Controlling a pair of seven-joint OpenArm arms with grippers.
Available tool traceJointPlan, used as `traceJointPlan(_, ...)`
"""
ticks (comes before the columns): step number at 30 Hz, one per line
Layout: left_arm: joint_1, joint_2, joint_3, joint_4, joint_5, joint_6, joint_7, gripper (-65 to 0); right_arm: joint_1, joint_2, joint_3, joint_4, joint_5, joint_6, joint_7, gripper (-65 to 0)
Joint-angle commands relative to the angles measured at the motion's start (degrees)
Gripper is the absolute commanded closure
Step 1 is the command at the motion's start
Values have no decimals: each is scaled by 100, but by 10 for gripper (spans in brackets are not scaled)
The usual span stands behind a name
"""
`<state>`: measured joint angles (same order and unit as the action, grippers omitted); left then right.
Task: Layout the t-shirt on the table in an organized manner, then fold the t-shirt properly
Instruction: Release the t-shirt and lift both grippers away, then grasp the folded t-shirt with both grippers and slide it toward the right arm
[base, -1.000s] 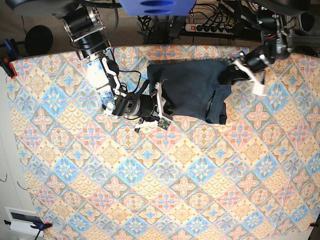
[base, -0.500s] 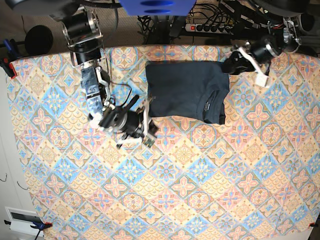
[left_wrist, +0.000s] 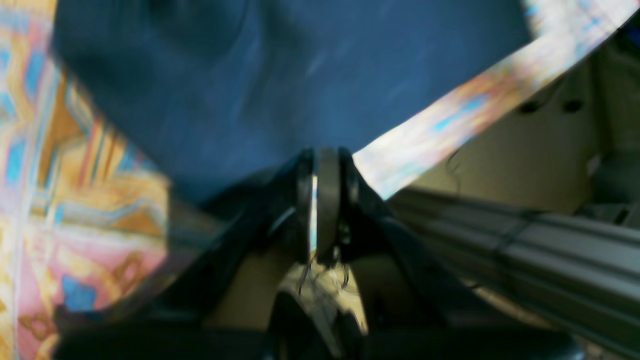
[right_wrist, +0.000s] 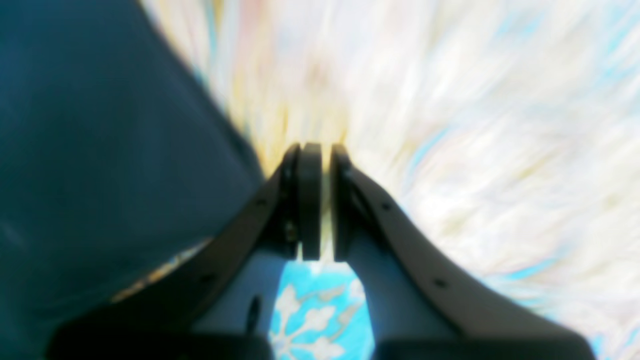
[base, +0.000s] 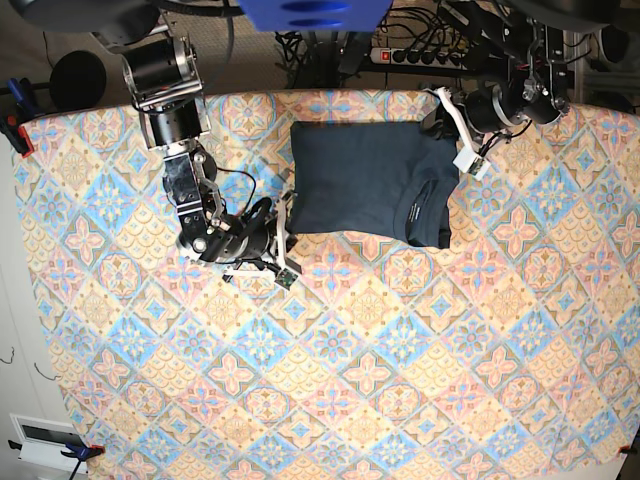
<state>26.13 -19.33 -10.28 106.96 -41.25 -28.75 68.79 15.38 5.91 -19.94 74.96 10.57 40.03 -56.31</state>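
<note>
Both arms reach down over the worktop, wrists bent. The left claw (left_wrist: 325, 205) has its fingertips nearly together; the right claw (right_wrist: 322, 200) shows a narrow gap.

The shirt (base: 355, 180) lies on the counter (base: 330, 380), near its far edge and between the robot's two arms, with the left arm's tool (base: 455, 125) over the garment's far corner on the view's right and the right arm's tool (base: 285, 240) beside its near corner on the view's left.
</note>
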Motion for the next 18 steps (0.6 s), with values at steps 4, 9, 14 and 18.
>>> traceJointPlan(4, -349, 21, 4, -353, -125, -39, -115, 0, 339, -33, -454, 34, 134, -3, 238, -33)
traceJointPlan(9, -973, 4, 4, -898, -116, -39, -115, 0, 304, 46, -726, 95, 134, -3, 238, -33)
traceJointPlan(14, -1721, 21, 127, -1434, -55, -39, -115, 0, 199, 521, -726, 456, 161, -3, 238, -33)
traceJointPlan(18, -2301, 74, 655, -1786, 385, -39, -229, 0, -267, 767, -700, 1089, 152, -3, 194, -33)
